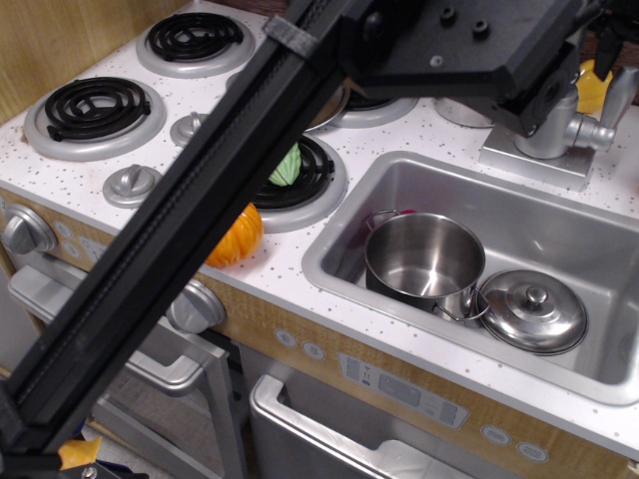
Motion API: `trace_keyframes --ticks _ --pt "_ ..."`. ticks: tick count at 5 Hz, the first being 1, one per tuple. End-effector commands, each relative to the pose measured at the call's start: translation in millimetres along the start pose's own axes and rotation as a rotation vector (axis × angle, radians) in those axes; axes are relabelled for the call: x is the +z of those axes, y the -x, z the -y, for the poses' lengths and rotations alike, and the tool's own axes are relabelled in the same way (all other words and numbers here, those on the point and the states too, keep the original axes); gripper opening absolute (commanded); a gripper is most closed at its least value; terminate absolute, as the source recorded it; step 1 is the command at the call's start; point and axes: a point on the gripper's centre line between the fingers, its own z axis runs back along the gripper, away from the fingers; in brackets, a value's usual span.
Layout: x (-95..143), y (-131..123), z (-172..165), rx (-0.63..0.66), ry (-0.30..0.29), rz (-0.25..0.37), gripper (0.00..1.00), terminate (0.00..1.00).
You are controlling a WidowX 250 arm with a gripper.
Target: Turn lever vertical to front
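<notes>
The grey faucet body [547, 128] stands on its base plate [529, 160] behind the sink at the top right. The lever [602, 132] is a short silver stub jutting to the right from that body. My black arm crosses the view from bottom left to top right, and its wrist block [469, 45] hangs just above and left of the faucet. Only a dark part of my gripper [602, 42] shows above the lever at the frame's edge. I cannot tell how its jaws stand. The faucet spout is hidden.
A steel pot [424, 261] and a steel lid [534, 311] lie in the sink [334, 249]. An orange pumpkin [238, 235] and a green vegetable [287, 165] are partly hidden by the arm. A yellow object [593, 85] sits behind the faucet. Stove knobs [195, 304] line the front.
</notes>
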Motion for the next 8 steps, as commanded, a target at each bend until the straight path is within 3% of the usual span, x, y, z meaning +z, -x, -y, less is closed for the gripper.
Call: trace_keyframes --ticks 1,2,4,6,8 --pt "12 -13 -7 0.023 0.026 0.060 0.00 0.00" --pt "13 -12 -6 0.032 0.028 0.051 0.00 0.00" --pt "21 17 5 0.106 -0.021 0.014 0.00 0.00" --pt "17 30 16 0.153 0.008 -0.077 0.00 0.00" --pt "8 49 26 0.179 0.031 -0.104 0.00 0.00"
